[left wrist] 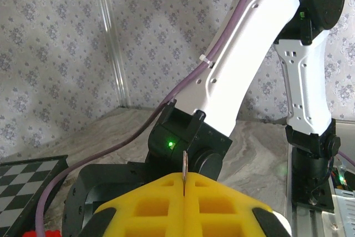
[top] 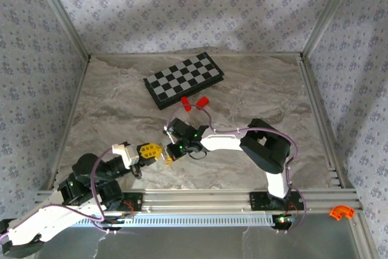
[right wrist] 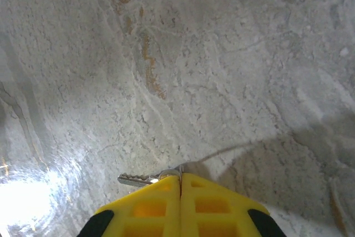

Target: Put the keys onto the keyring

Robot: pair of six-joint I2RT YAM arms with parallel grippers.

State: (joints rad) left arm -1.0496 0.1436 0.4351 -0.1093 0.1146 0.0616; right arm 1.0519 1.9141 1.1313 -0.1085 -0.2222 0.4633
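Two two-finger grippers with yellow plastic pads are at different heights over the near middle of the grey marbled table point(top: 121, 101). They are well apart from the folding black-and-white chessboard point(top: 183, 80) on the far side. The right gripper point(right wrist: 180, 180) has its fingers pressed together and pinches the head of a small silvery metal key point(right wrist: 135, 180). The blade of the key sticks out to the left of the tips. The left gripper point(left wrist: 183, 180) is also pressed together, and a thin pale sliver point(left wrist: 184, 166) stands up from the seam between its fingers. This is probably the keyring seen from its edge, but the view is too narrow to be sure.

I judge the key to be light, stiff and smooth, so it can turn or slip between the pads if it is pushed sideways. The flat head is the right place to hold it, with the hole left free if possible. The ring looks thin and springy, so it is better held close to the place where the key must enter; otherwise it will bend away.
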